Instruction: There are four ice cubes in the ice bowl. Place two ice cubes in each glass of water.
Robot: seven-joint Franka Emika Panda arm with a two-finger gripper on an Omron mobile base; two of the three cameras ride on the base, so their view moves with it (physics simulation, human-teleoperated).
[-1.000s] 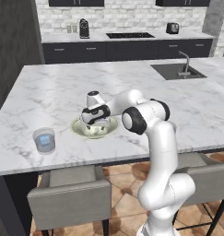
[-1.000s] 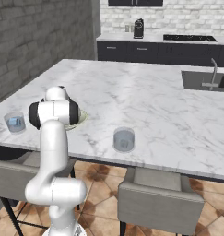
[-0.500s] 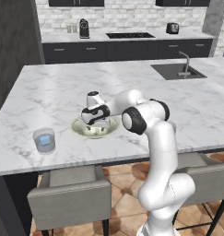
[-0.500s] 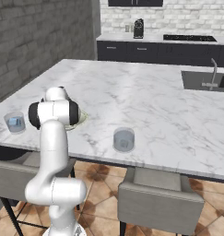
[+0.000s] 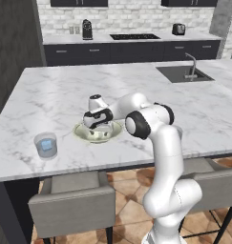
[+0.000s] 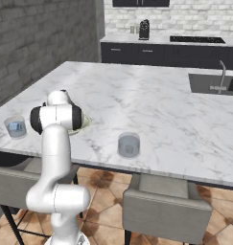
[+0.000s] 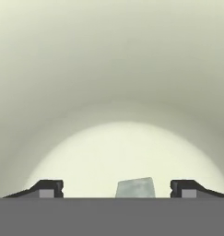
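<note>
Two-finger gripper [image 7: 117,188] down inside the wide pale yellow-green ice bowl [image 5: 80,131] on the marble island, jaws spread apart, one pale blue ice cube [image 7: 135,188] between the tips, bottom cut off, contact unclear. Left clear tumbler [image 5: 46,145] holds a cube; right tumbler [image 6: 129,145] contents unclear

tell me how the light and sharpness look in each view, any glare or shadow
Hand view: the bowl inside is soft and washed pale, a brighter patch at its floor, the ice cube slightly hazy between the fingertips. Left base view: even light, faint shadow under the bowl. Right base view: even, no glare on the counter.
</note>
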